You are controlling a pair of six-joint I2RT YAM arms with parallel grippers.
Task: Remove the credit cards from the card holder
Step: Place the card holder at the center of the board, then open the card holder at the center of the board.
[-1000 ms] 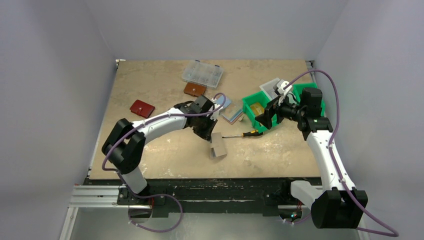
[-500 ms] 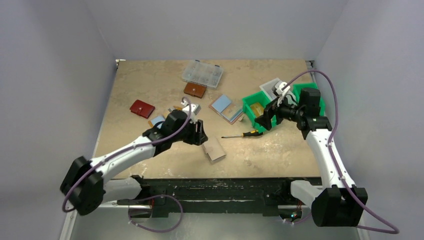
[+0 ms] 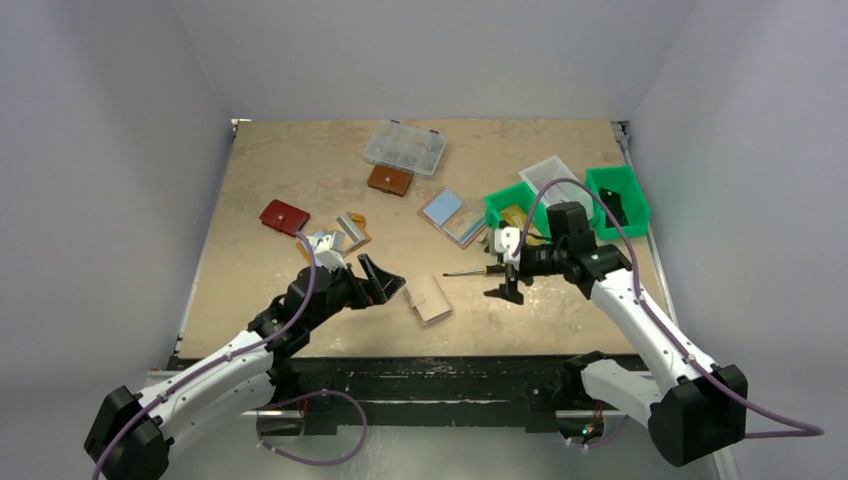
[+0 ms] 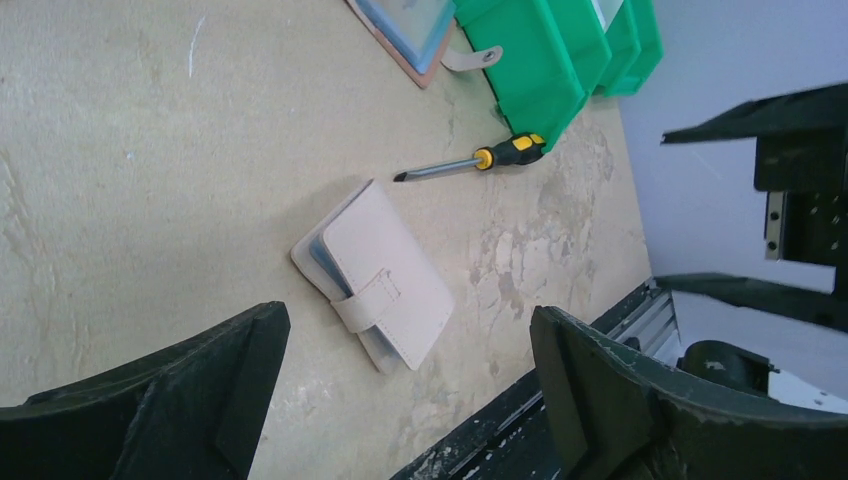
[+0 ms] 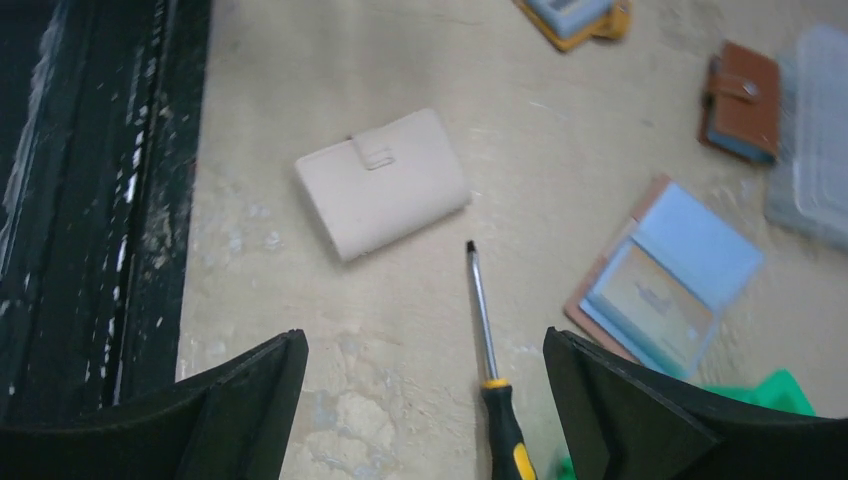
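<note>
The card holder is a small beige wallet lying flat and closed near the table's front edge, its tab fastened over the flap. The left wrist view shows the card holder ahead of the fingers, with pale blue edges at its side. The credit cards are hidden. My left gripper is open just left of it, not touching; the left gripper holds nothing. My right gripper hangs open to the holder's right, above a screwdriver. From that wrist, the right gripper is empty and the card holder lies beyond it.
A red wallet, a brown wallet and a clear organiser box lie farther back. An open blue card book sits beside two green bins. Another small item with orange trim lies behind the left arm.
My left gripper let go of the card holder, opened and drew up and to the left; the holder now lies flat. My right arm swung from over the green bin down beside the screwdriver.
</note>
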